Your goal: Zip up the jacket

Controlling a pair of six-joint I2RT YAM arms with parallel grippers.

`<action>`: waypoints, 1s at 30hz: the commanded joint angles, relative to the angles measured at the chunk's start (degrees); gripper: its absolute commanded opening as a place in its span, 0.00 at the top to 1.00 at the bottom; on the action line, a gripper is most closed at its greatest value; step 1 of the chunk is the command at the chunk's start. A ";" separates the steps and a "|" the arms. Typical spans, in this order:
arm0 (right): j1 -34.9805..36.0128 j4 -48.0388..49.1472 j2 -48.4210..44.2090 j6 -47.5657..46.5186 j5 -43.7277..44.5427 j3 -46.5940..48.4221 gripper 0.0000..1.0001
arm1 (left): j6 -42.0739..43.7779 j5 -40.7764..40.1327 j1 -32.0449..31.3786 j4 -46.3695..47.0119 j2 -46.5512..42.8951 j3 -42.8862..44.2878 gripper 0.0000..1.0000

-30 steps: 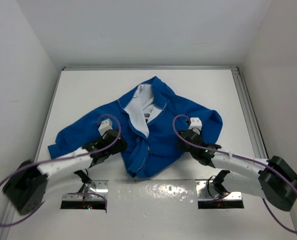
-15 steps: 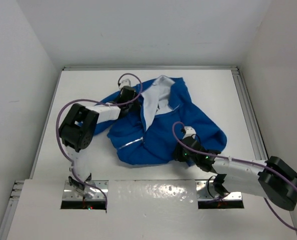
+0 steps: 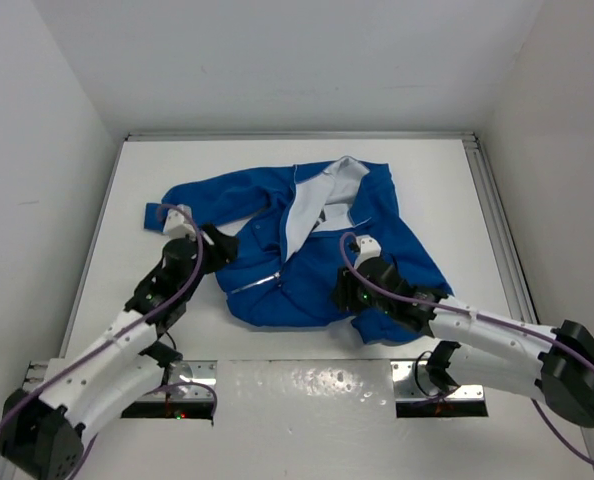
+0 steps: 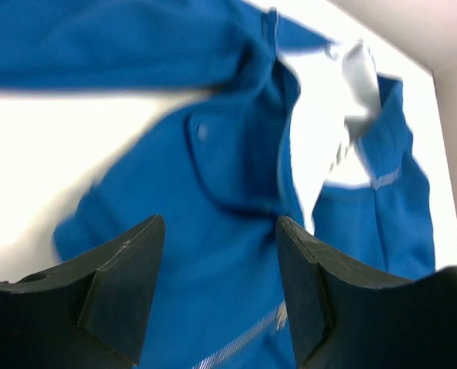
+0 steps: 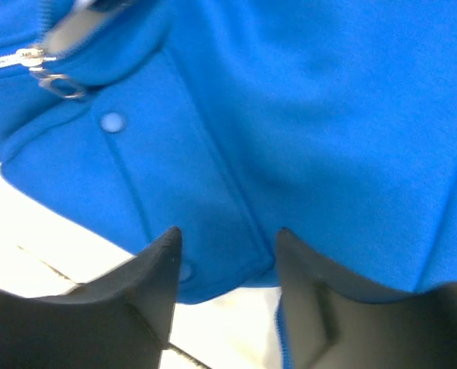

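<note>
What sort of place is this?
Probably a robot lab test booth: white table boxed in by plain white walls, left arm and right arm bolted at its edge, one blue jacket.

The jacket (image 3: pixel 317 270) is solid bright blue all over, with white lining (image 3: pixel 307 205) at the collar, upper centre of the top view. The zipper (image 3: pixel 257 283) is pale silver, and the pull (image 5: pixel 55 83) at upper left of the right wrist view is silver too. That snap button (image 5: pixel 113 121) matches the blue fabric. The table (image 3: pixel 157 170) is plain white. Both the left arm (image 3: pixel 107 350) and right arm (image 3: pixel 487 330) are white with black joints, and the cable (image 3: pixel 342 255) is purple. The fingers (image 4: pixel 121 284) on the left gripper (image 4: pixel 217 231) and right gripper (image 5: pixel 228 238) look dark grey, nearly black.
</note>
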 commanded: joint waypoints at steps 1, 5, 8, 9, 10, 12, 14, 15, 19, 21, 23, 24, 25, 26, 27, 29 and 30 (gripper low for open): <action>0.32 1.33 0.38 -4.95 -5.17 4.57 0.57 | -1.54 5.96 0.12 -10.98 -6.43 -3.32 0.43; 0.32 2.12 0.74 -5.66 -6.15 6.41 0.77 | -4.09 9.39 -1.19 -15.32 -11.61 -8.66 0.43; 0.32 4.48 0.74 -6.62 -8.16 6.51 0.86 | -6.46 8.88 -1.20 -14.08 -12.59 -11.22 0.40; 0.32 7.37 1.17 -6.54 -9.13 6.24 0.90 | -6.99 8.70 -1.12 -12.68 -12.59 -12.02 0.38; 0.32 8.26 1.87 -6.28 -10.27 6.24 0.92 | -7.08 8.78 -1.20 -11.89 -12.59 -12.63 0.37; 0.41 12.29 4.68 -5.66 -13.87 5.89 0.92 | -7.34 9.57 -1.20 -11.00 -11.89 -13.51 0.36; 0.32 14.76 7.50 -4.43 -15.80 5.54 0.93 | -7.35 10.98 -1.20 -9.08 -12.24 -15.26 0.34; 0.32 18.34 8.29 -4.17 -16.60 5.19 0.93 | -7.69 11.94 -1.12 -6.28 -12.42 -15.97 0.32; 0.50 21.45 11.89 -3.37 -17.75 5.80 0.92 | -8.14 16.42 -1.12 -6.34 -12.33 -16.59 0.31; 0.41 21.46 11.99 -3.64 -17.14 5.89 0.89 | -8.48 16.17 -1.12 -10.00 -14.43 -16.77 0.31; 0.41 21.46 11.81 -3.90 -16.17 5.80 0.83 | -9.53 15.47 -1.12 -14.92 -17.93 -16.51 0.30; 0.41 21.63 12.25 -4.08 -15.82 5.89 0.79 | -10.41 15.47 -1.20 -15.56 -19.35 -16.85 0.30; 0.41 21.89 12.69 -4.08 -15.99 5.89 0.74 | -11.38 16.51 -1.20 -14.96 -21.89 -17.73 0.30; 0.41 22.24 13.39 -3.82 -16.43 6.06 0.69 | -12.35 17.39 -1.20 -13.82 -22.87 -19.91 0.30; 0.58 23.55 14.61 -3.47 -17.65 6.07 0.59 | -14.53 18.44 -1.20 -10.85 -23.40 -21.15 0.29; 0.50 25.49 15.59 -2.32 -19.24 5.72 0.54 | -16.04 21.08 -1.20 -6.98 -22.97 -22.74 0.29; 0.67 27.67 15.94 -2.23 -20.03 5.45 0.54 | -15.96 22.05 -1.20 -6.26 -22.36 -22.66 0.28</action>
